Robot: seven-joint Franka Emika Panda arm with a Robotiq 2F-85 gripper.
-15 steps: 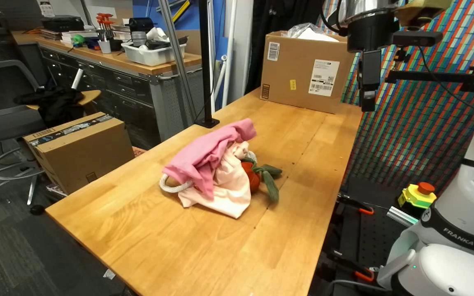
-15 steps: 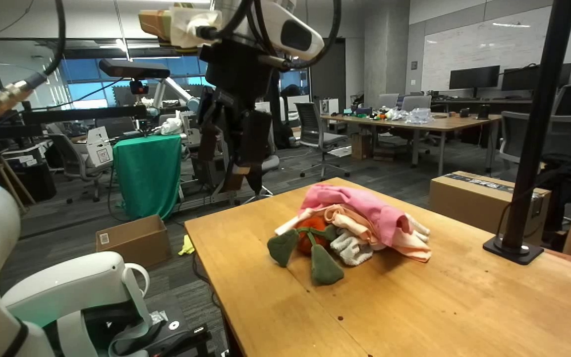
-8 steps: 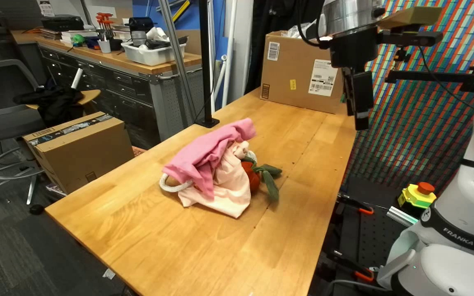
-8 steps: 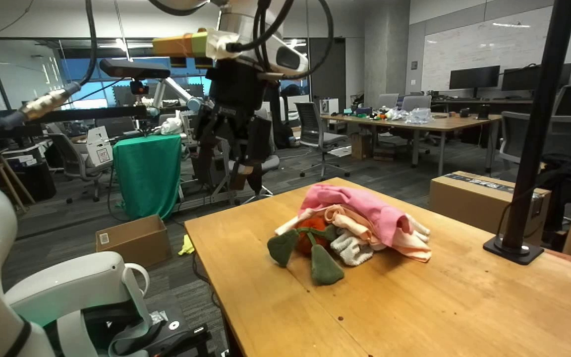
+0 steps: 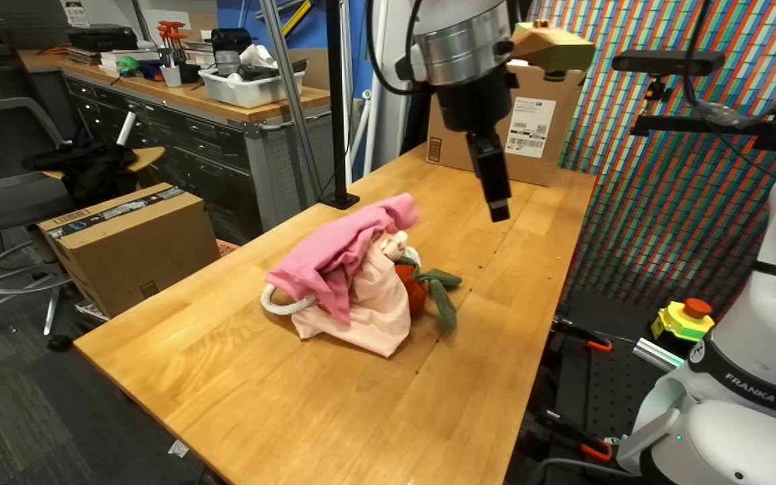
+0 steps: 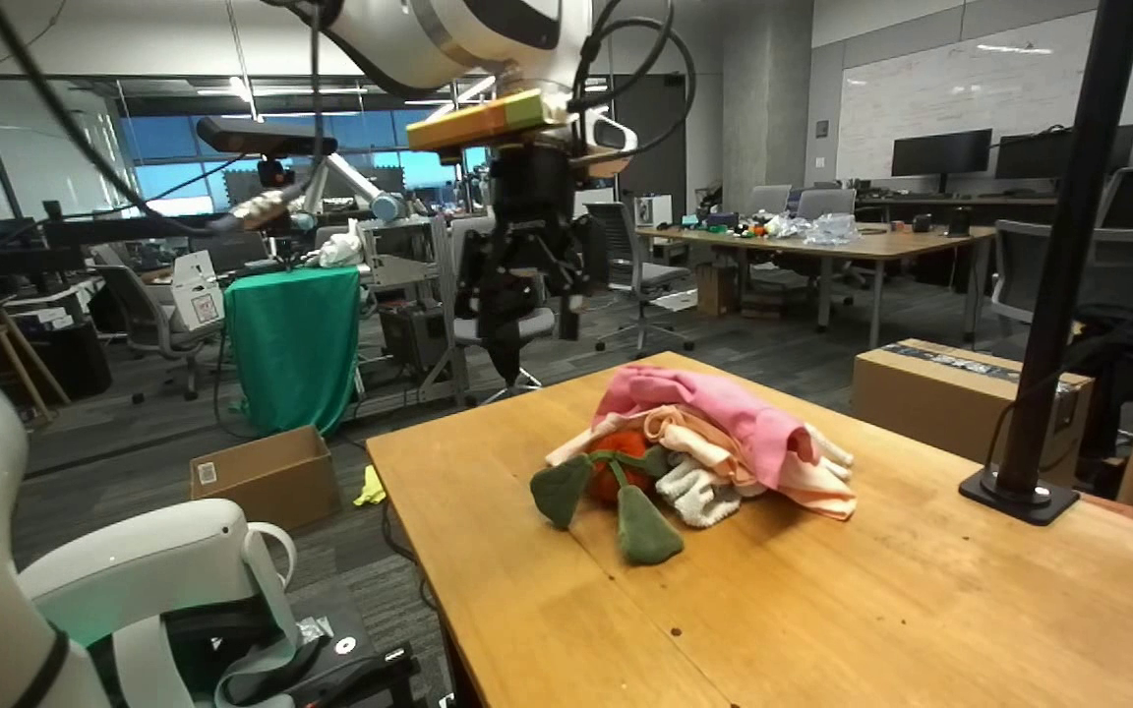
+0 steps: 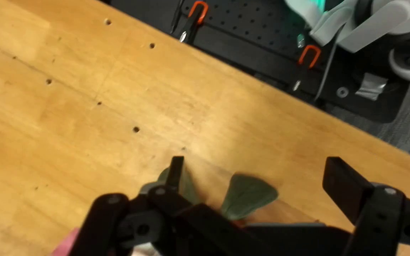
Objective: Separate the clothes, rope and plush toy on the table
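Note:
The clothes, rope and plush toy lie heaped together on the table (image 5: 260,391). On top is the pink cloth (image 5: 344,252), draped over the peach cloth (image 5: 374,316). A loop of the white rope (image 5: 283,308) pokes out from beneath the pink. The plush toy's red-orange body (image 6: 616,470) is partly covered, its green leaves (image 6: 647,529) spread outward. A knobbly whitish piece (image 6: 699,495) sits beside it; I cannot tell whether it is rope or white cloth. My gripper (image 6: 539,354) hangs in the air above the table, open and holding nothing. Through its jaws a leaf (image 7: 249,195) shows below.
A large cardboard box (image 5: 472,118) stands at the table's far end. A black pole (image 6: 1043,295) rises from the table edge near the heap. Another carton (image 5: 132,256) is on the floor. A camera on a bracket (image 5: 667,62) stands beyond the table.
My gripper has travelled in from beside the table to over it, leftward in an exterior view, nearer the heap. Its jaws stay open. The heap has not moved.

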